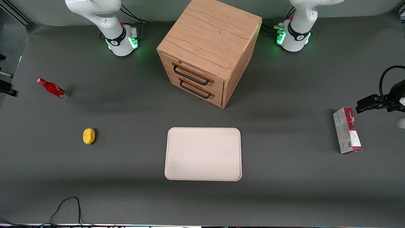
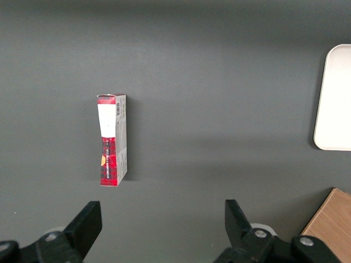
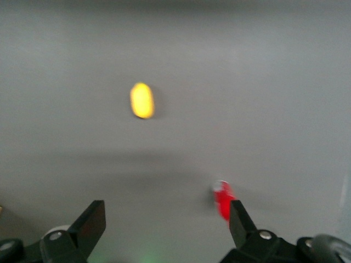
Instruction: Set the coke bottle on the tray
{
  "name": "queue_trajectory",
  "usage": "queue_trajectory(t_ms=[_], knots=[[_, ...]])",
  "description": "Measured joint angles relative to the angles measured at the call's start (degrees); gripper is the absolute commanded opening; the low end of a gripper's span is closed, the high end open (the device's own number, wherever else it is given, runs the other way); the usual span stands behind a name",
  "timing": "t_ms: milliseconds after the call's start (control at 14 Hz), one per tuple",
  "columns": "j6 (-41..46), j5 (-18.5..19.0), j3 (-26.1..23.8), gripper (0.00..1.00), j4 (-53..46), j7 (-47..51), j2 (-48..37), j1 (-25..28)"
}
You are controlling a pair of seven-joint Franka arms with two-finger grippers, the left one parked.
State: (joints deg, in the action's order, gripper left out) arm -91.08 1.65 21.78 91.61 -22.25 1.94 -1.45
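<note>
Grey table carries the bottle [image 3: 223,199] beside one fingertip of the spread, empty gripper [image 3: 166,227] hanging above, well apart from the tray [image 1: 203,154]. Bottle's white script unreadable.

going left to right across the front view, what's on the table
coke bottle → lemon → tray → carton. The wooden drawer box overlaps the tray sideways, so it is left out. The end effector is open, hanging above the coke bottle and lemon.

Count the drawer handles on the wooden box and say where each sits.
2. On the wooden box front: upper handle, lower handle directly beneath it. None seems hidden. The gripper hangs open above the coke bottle.
</note>
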Motion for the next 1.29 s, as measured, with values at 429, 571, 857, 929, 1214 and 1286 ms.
queue_trajectory(t_ms=[429,571,857,929,1214,1286], knots=[[0.29,1.15,8.52,1.00,4.06,-6.05,-4.35,-0.50],[0.38,3.51,8.59,1.00,8.53,-5.78,-9.73,-0.51],[0.42,9.91,9.85,1.00,18.41,-5.57,-21.76,-0.56],[0.14,11.81,10.80,1.00,20.63,-5.85,-24.16,-0.56],[-2.63,15.35,13.19,1.00,24.94,-8.95,-27.80,-0.46],[-3.68,15.58,13.41,1.00,25.69,-9.12,-27.68,-0.38]])
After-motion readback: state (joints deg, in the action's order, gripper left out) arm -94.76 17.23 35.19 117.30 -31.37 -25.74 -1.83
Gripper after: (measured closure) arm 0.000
